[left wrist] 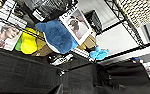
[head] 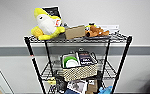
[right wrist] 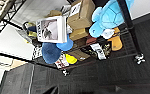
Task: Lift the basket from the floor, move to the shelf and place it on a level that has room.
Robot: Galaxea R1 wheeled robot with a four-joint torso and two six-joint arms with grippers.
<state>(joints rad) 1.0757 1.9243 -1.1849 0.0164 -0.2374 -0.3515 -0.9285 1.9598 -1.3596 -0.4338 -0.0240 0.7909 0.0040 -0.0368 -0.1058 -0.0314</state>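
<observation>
I cannot tell if the left tool or the right tool is apart or together; the fingers are too hard to make out in the wrist views.

In the middle of the head view, a bit low, the basket sits on the level, the second wire tier from the top of the shelf. The basket is cream with dark specks. Inside it stand a green and white plate and a dark book.

On the top tier, at the upper left of the frame, sits a yellow and white plush toy. Just beside it is a small brown box, and to the right lies an orange toy.

Lower down, the left wrist view shows a big blue plush, a framed picture and a small light blue toy. The right wrist view shows a light blue turtle plush, brown boxes and the dark grey floor under the shelf's small wheel.
</observation>
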